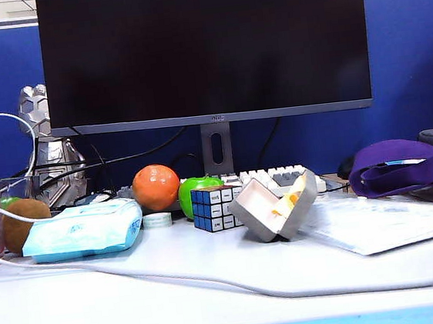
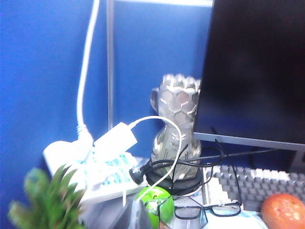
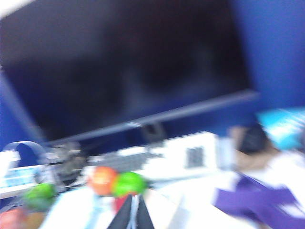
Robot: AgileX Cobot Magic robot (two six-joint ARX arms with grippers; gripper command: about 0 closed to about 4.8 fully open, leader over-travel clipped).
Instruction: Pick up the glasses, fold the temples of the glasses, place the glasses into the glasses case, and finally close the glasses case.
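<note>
The grey glasses case [image 1: 274, 210] stands open on the desk, tilted, its cream lining showing, just right of a Rubik's cube [image 1: 213, 207]. The black-framed glasses [image 2: 188, 212] lie with temples unfolded near the keyboard [image 2: 257, 183], beside a green apple [image 2: 153, 202] behind clear glass. I cannot make the glasses out in the exterior view. My left gripper [image 2: 135, 217] is shut and empty, on the near side of that apple and short of the glasses. In the blurred right wrist view my right gripper [image 3: 134, 205] is shut with nothing in it, pointing toward the green apple beside an orange [image 3: 101, 180]. Neither gripper shows in the exterior view.
A large monitor [image 1: 204, 47] fills the back. A wipes packet [image 1: 84, 230], a kiwi [image 1: 25, 222], an orange [image 1: 156, 187] and a green apple [image 1: 196, 191] lie left of the case. Papers [image 1: 385, 221] and a purple bag [image 1: 410, 165] are on the right. A white cable [image 1: 214, 282] crosses the front.
</note>
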